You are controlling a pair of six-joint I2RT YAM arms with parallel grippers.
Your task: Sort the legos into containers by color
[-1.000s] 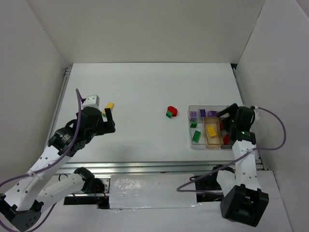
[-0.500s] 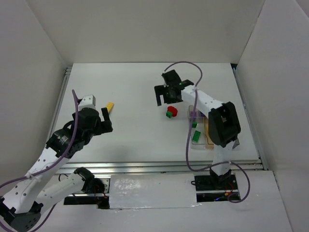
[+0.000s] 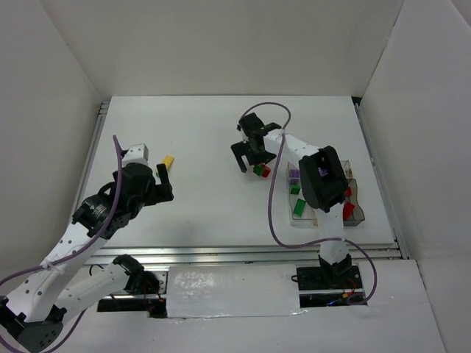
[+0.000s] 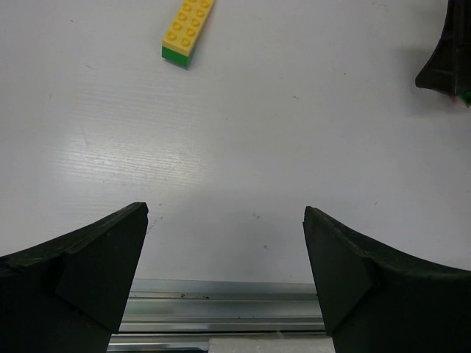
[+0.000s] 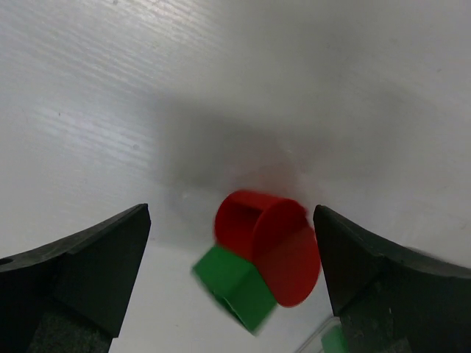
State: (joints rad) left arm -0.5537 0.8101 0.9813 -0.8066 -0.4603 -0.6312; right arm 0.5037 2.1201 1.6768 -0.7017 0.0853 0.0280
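Right claw hung wide apart over the red piece and green brick at mid-table, nothing between the jaws; the two touched, but whether they were studded together I could not tell. Left claw was likewise apart and empty, high over the table, with the yellow brick well ahead of it, a green layer showing at its near end. Box sat at the right, largely hidden by the right arm; other bricks in green, purple and red showed inside. Judged the pieces light, stiff and smooth, likely to skid or pop out of a pinch. The red one was round, so best gripped squarely across its curved wall; the bricks across their flat long sides, low, clear of the studs
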